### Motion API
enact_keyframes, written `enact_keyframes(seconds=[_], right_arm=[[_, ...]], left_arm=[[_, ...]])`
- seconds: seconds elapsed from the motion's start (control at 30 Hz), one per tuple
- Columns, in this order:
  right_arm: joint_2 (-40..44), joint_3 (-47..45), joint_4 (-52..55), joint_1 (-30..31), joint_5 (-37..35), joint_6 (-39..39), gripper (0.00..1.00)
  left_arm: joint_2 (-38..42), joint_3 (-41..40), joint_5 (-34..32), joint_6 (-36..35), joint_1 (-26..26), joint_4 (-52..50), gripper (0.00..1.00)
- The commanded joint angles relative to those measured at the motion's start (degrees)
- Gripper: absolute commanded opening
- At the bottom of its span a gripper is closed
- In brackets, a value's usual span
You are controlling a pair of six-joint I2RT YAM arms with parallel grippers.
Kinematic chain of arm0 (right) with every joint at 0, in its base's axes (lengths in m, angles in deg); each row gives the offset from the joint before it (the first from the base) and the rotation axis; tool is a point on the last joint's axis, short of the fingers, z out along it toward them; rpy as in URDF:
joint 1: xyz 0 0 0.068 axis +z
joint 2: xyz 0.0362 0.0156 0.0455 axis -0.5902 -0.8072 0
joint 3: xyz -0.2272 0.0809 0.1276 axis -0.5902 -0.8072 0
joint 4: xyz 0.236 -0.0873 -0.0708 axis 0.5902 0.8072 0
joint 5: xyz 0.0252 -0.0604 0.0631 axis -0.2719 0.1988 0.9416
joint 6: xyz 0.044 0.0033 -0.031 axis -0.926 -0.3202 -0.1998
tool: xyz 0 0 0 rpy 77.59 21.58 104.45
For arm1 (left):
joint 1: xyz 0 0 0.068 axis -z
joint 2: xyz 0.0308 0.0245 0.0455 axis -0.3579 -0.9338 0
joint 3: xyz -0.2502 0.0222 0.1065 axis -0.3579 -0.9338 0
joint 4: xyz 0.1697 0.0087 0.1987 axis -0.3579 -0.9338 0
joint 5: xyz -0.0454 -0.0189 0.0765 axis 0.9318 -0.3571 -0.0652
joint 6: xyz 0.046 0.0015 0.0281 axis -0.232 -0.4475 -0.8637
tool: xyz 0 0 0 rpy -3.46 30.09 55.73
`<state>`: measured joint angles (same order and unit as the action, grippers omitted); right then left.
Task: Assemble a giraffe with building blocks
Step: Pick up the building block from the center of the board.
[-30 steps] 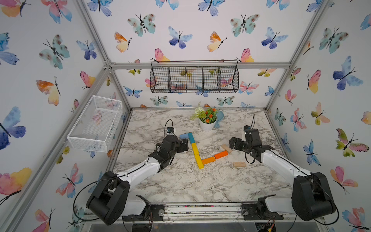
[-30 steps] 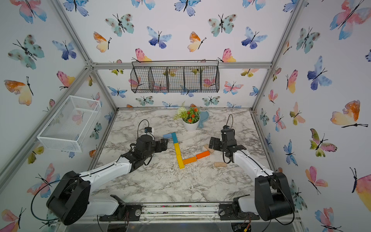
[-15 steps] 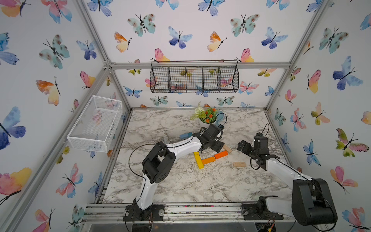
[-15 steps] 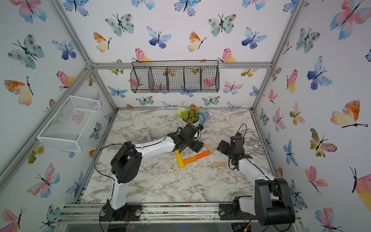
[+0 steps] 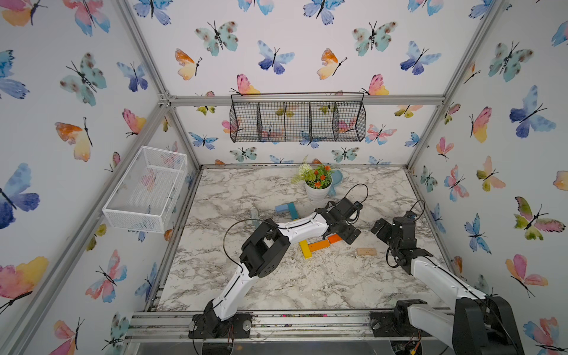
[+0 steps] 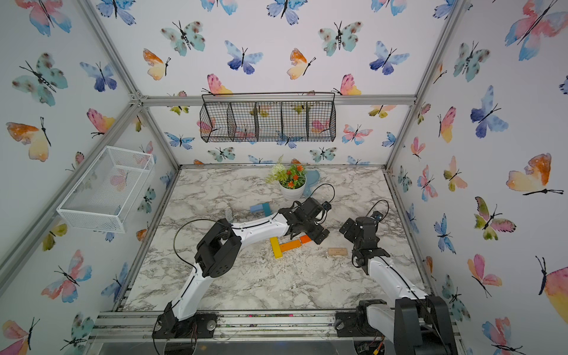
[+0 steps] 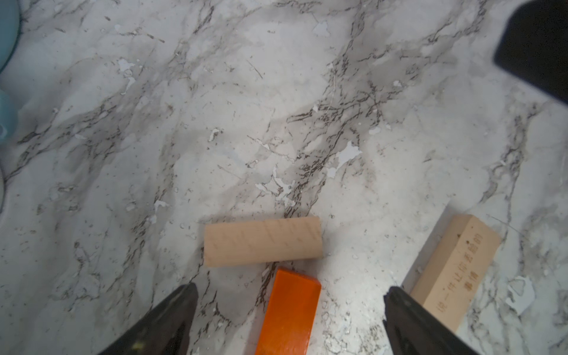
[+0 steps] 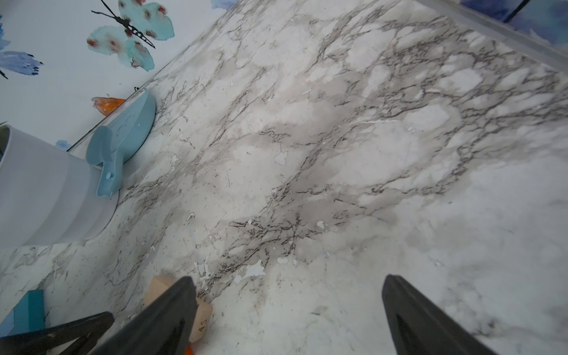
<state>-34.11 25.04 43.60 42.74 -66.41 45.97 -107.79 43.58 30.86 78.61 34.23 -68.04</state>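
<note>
Orange is what lies between your left gripper's (image 7: 289,289) jaws. The end of the orange wooden body bar (image 7: 292,310) sits in the gap, neither finger touching it; the jaws are spread wide and grip nothing. Just ahead of the jaws a short plain-wood bar (image 7: 262,241) lies flat on the grey-veined marble tabletop (image 7: 276,92), crosswise to the orange end and touching it or very nearly. A second plain-wood bar with engraved lettering (image 7: 458,264) lies just outside one finger, apart from the figure.

The giraffe (image 5: 318,246) runs back from the jaws beneath your left arm. Its light-blue head bar (image 5: 281,208) and teal neck bar (image 5: 292,210) are at the far end, and a yellow bar (image 5: 305,249) meets the orange pair. The arm hides the middle of the neck. I judge you to be on the legs, the last two pieces.

Your right gripper (image 8: 288,279) hangs with jaws equally wide and empty, bare marble between them. A plain-wood bar peeks from behind one finger.

Next, as I read it, reach forward over the crosswise bar and close across its narrow width. Then set it square to the body as a leg. The orange bar looks loose, so keep your fingers from nudging it. The engraved bar would follow as the second leg.
</note>
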Motion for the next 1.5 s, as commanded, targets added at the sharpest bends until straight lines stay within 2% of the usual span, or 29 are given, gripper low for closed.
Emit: enact_keyframes(seconds=[0.0, 0.17, 0.33, 0.57, 0.93, 1.23, 1.33, 1.47], right_arm=[[1.9, -1.0, -2.6, 0.1, -2.4, -1.1, 1.0], [0.1, -0.5, -3.5, 0.1, 0.0, -0.6, 1.0], [-1.0, -0.3, -4.7, 0.1, 2.1, 0.1, 1.0], [-1.1, -0.5, -5.3, 0.1, 2.6, 0.3, 1.0], [-1.6, -0.5, -6.1, 0.1, 3.2, 0.4, 1.0], [-1.7, -0.3, -5.7, 0.1, 3.0, 0.6, 1.0], [-1.7, -0.3, -5.6, 0.1, 3.0, 0.7, 1.0], [-1.9, -0.3, -5.7, 0.1, 3.0, 0.8, 1.0]], left_arm=[[-2.4, 2.5, -1.7, 1.2, -0.3, 0.2, 0.98], [-4.3, 2.7, -4.8, -0.6, -0.4, 3.0, 0.98], [-7.4, 7.1, -6.0, -2.0, -0.4, 1.1, 0.98], [-10.0, 10.1, -4.8, -3.0, -0.4, -1.2, 0.98], [-9.8, 7.9, -1.6, -3.6, -0.4, -0.8, 1.0], [-9.3, 7.0, -1.0, -4.3, -0.7, -0.2, 0.66], [-9.1, 6.9, -1.1, -4.2, -0.9, -0.1, 0.6], [-8.0, 6.9, -1.2, -3.2, -1.4, 0.4, 0.59]])
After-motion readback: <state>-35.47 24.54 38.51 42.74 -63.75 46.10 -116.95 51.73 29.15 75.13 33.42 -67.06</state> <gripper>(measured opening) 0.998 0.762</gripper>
